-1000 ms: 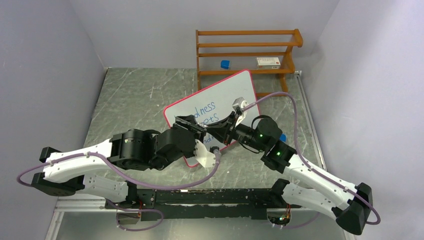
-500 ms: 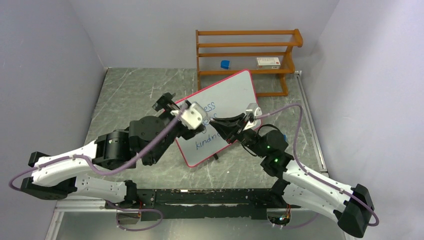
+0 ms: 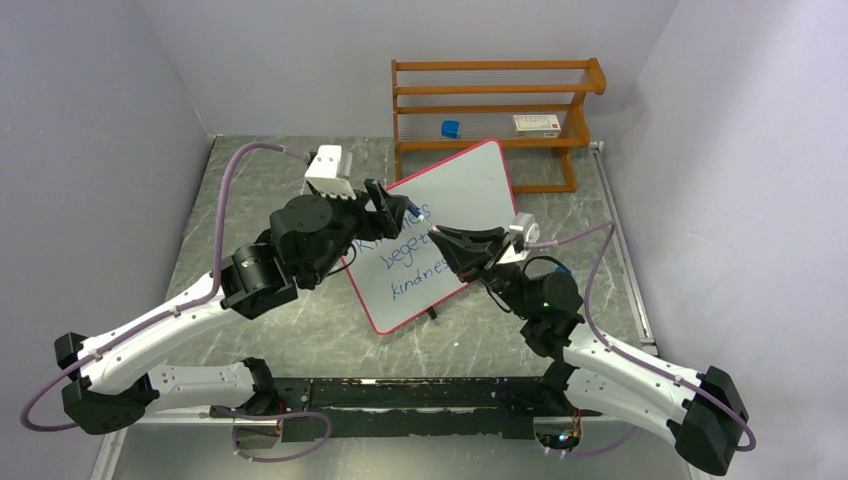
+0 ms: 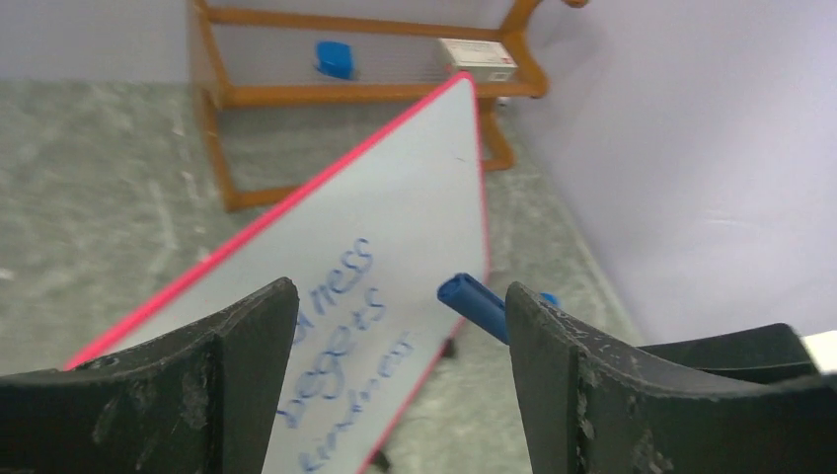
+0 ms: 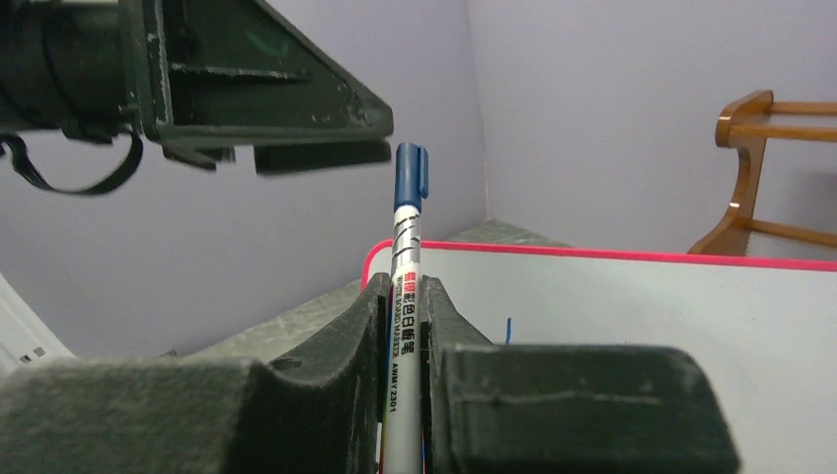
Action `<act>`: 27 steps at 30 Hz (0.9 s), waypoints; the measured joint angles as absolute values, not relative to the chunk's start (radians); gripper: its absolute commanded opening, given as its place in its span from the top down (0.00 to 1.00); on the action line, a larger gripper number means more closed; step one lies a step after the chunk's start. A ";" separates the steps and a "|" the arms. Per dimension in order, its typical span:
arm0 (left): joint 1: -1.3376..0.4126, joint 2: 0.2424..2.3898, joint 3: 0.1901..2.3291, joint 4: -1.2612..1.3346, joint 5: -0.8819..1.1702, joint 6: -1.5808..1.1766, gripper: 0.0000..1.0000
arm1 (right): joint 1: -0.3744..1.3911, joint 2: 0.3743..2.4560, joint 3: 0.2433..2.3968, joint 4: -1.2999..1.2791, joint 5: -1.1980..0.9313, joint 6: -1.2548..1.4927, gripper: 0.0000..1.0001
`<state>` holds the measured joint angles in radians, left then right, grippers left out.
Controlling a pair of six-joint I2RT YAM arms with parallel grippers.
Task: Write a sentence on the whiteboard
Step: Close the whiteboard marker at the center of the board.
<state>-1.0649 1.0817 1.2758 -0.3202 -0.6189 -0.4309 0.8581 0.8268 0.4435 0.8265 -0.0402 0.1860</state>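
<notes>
The whiteboard lies askew on the table, red-rimmed, and also shows in the left wrist view and the right wrist view. The sentence runs in blue cursive over three lines in its lower left part. My right gripper is shut on a white marker whose blue cap points at the left gripper. My left gripper hangs open over the board's left edge, with nothing between its fingers and the cap just off one fingertip.
A wooden rack stands at the back and holds a small blue block and a white box. A small blue object lies on the table right of the board. Purple walls close in on three sides.
The left gripper opened and drew back toward the rack, away from the right gripper and the marker. The lettering it covered now shows. The right gripper rose slightly and kept hold of the marker.
</notes>
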 measured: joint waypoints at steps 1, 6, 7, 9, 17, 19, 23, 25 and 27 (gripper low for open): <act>-1.055 1.077 1.250 -0.290 -0.597 -0.478 0.23 | 0.858 0.827 0.442 0.834 -0.037 0.184 1.00; -1.026 1.063 1.140 -0.159 -0.496 -0.678 0.28 | 0.858 0.827 0.434 0.877 -0.029 0.179 1.00; -1.023 1.065 1.130 -0.143 -0.484 -0.709 0.29 | 0.858 0.827 0.432 0.885 -0.029 0.179 1.00; -1.018 1.067 1.114 -0.110 -0.466 -0.767 0.31 | 0.858 0.827 0.430 0.894 -0.029 0.179 1.00; -0.999 1.058 1.012 0.051 -0.434 -0.939 0.42 | 0.858 0.827 0.430 0.908 -0.029 0.179 1.00; -0.994 1.061 1.003 0.077 -0.421 -0.968 0.44 | 0.858 0.827 0.428 0.909 -0.030 0.180 1.00; -0.985 1.063 0.982 0.135 -0.406 -1.008 0.52 | 0.858 0.827 0.427 0.912 -0.032 0.180 1.00; -0.981 1.063 0.969 0.167 -0.401 -1.023 0.58 | 0.858 0.827 0.425 0.917 -0.033 0.182 1.00; -0.978 1.063 0.956 0.194 -0.394 -1.036 0.63 | 0.858 0.827 0.422 0.918 -0.033 0.184 1.00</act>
<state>-0.9783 1.0634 0.9562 0.1936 -0.3939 -1.0359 0.8581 0.8272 0.4217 0.9184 -0.0334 0.1844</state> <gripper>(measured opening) 0.433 0.145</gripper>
